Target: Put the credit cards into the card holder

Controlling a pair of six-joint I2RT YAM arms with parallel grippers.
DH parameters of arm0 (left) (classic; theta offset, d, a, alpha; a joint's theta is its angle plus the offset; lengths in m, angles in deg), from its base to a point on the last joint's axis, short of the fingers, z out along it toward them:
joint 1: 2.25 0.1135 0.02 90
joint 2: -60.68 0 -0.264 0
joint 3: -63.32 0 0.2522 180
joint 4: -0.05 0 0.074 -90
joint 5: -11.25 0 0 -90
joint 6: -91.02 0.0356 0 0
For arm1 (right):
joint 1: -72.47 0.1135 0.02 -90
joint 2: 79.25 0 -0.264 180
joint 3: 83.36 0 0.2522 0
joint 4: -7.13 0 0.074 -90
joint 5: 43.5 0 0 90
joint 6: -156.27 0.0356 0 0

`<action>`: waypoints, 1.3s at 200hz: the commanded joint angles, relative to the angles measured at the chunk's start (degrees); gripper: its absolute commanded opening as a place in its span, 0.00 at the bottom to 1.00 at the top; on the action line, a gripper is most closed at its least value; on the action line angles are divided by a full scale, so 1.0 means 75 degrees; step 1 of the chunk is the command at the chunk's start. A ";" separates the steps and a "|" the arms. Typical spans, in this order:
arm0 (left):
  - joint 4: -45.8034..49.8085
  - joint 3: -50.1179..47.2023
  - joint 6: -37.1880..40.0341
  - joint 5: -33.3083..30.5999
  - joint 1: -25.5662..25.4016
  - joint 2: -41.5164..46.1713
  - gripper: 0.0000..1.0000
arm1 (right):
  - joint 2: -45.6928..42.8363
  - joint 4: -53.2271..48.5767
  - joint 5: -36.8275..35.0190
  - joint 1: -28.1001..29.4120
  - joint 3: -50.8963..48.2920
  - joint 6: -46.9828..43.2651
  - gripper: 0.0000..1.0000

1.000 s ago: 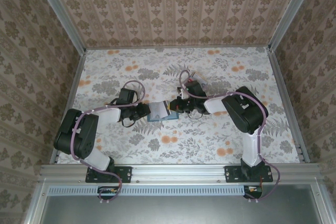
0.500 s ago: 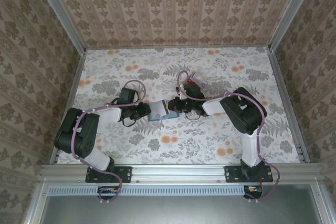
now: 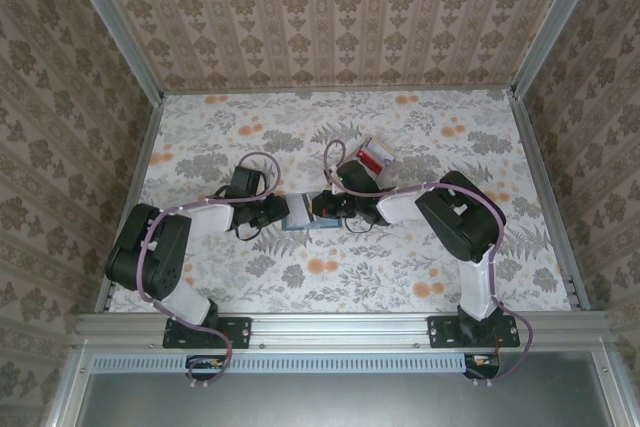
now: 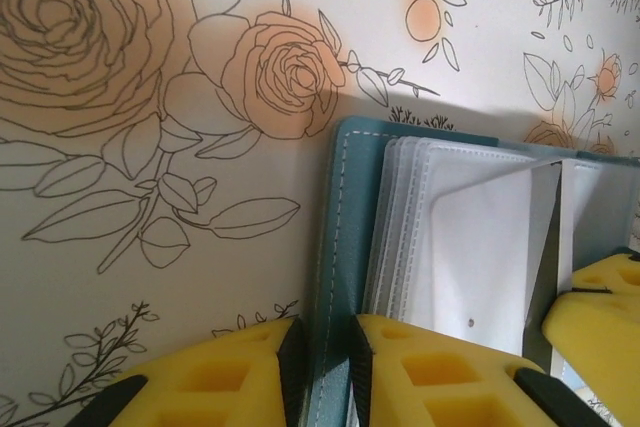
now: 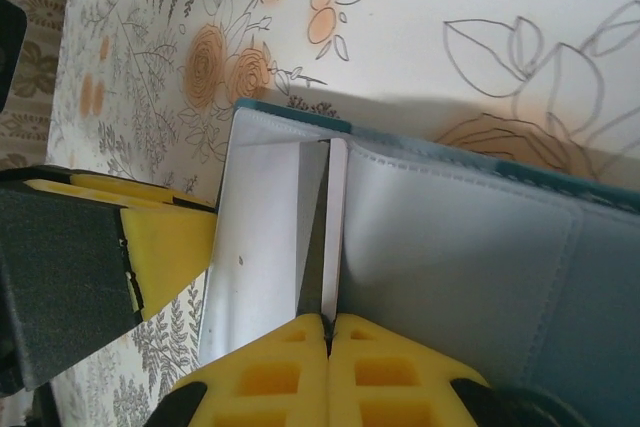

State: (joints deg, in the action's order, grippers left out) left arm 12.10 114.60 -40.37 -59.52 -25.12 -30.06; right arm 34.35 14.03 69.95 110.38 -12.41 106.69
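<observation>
Floral table (image 3: 400,267), card holder (image 3: 300,217) lengthwise left-right

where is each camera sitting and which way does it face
Top external: above and behind the bases, looking down on the floral table; both arms show, meeting at the card holder.
Left wrist: on the left arm, low, facing along the table; the left gripper clamps the card holder's teal cover.
Right wrist: on the right arm, facing much the same way; the right gripper is shut on a white card.
Shared: both wrist views show the open card holder and the other arm's gripper.
</observation>
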 commanded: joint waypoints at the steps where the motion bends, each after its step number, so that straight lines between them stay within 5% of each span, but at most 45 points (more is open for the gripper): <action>1: -0.0230 0.0067 -0.0083 0.0132 -0.0372 -0.0564 0.26 | -0.0088 -0.1029 -0.0291 0.0407 0.0305 -0.0594 0.06; 86: -0.0084 0.0107 -0.0050 0.0057 -0.0385 -0.0493 0.26 | -0.0391 -0.1528 -0.0209 0.0570 0.0365 -0.0853 0.18; 174: -0.0134 0.0166 -0.0094 0.0109 -0.0387 -0.0570 0.26 | -0.0618 -0.1606 0.0299 0.0493 0.0158 -0.0790 0.11; 260: -0.0214 -0.0116 -0.0142 0.0015 -0.0384 -0.0429 0.26 | -0.0315 0.0397 0.0976 -0.0296 -0.0702 0.1076 0.04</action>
State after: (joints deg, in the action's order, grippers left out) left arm 11.75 115.36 -40.61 -60.57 -26.17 -30.71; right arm 31.20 11.63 76.00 108.76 -15.87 110.12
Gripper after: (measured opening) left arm 0.256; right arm 0.059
